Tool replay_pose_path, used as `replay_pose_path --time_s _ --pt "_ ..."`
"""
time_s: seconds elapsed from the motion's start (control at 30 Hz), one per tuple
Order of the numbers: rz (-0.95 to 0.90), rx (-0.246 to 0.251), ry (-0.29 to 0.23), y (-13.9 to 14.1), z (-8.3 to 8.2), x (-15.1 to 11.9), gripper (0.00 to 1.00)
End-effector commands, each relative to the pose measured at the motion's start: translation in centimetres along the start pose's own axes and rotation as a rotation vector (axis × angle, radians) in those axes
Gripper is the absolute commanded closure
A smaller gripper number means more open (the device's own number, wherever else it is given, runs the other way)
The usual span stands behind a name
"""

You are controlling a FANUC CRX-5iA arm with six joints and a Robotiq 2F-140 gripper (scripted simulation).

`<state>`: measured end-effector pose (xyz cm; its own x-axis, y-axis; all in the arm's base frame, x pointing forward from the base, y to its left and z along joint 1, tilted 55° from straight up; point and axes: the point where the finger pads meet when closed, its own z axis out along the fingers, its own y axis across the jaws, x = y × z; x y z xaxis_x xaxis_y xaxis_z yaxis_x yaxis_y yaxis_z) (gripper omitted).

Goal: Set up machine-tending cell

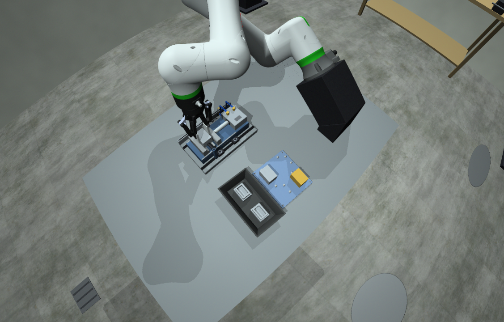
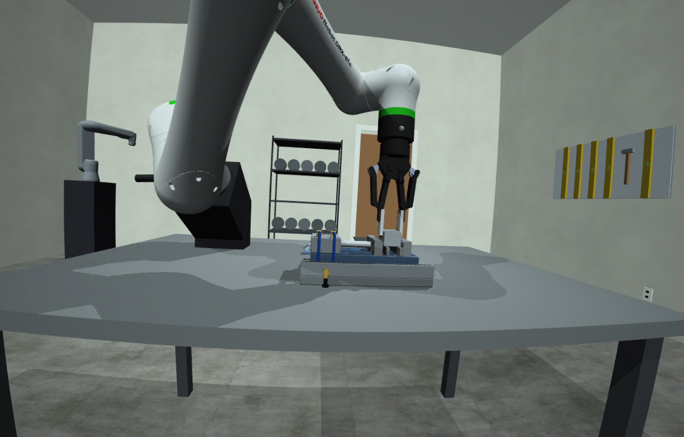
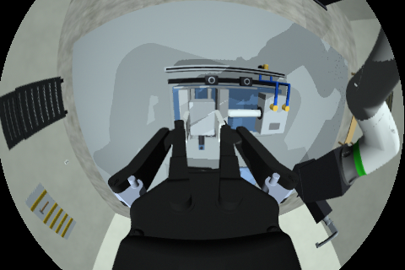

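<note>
The aluminium blank (image 1: pixel 205 137) sits in the opening of the vise (image 1: pixel 218 130), between the vise's two blocks, gripped from above between the fingers. The gripper (image 1: pixel 196 127) points straight down, its jaws narrowed and clamped on the blank's sides. Well apart, the infeed plate (image 1: pixel 281 186) carries a second aluminium blank (image 1: pixel 268 173) and a brass blank (image 1: pixel 298 177); the outfeed tray (image 1: pixel 232 182) beside it holds two finished parts (image 1: pixel 242 191).

White arm (image 1: pixel 205 60) bent over, claw (image 2: pixel 392 217) pointing down, clamped on something
</note>
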<state>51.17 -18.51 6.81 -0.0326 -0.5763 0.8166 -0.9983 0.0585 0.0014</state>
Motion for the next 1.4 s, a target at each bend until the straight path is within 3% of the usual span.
replay_pose_path --time_s 0.0,0.27,0.3,1.37 --pt "0.000 0.000 0.000 -0.01 -0.02 -0.01 1.00" --pt "0.000 0.000 0.000 -0.01 -0.02 -0.01 1.00" --pt "0.000 0.000 0.000 -0.01 -0.02 -0.01 0.60" --pt "0.000 0.000 0.000 -0.01 -0.02 -0.01 0.60"
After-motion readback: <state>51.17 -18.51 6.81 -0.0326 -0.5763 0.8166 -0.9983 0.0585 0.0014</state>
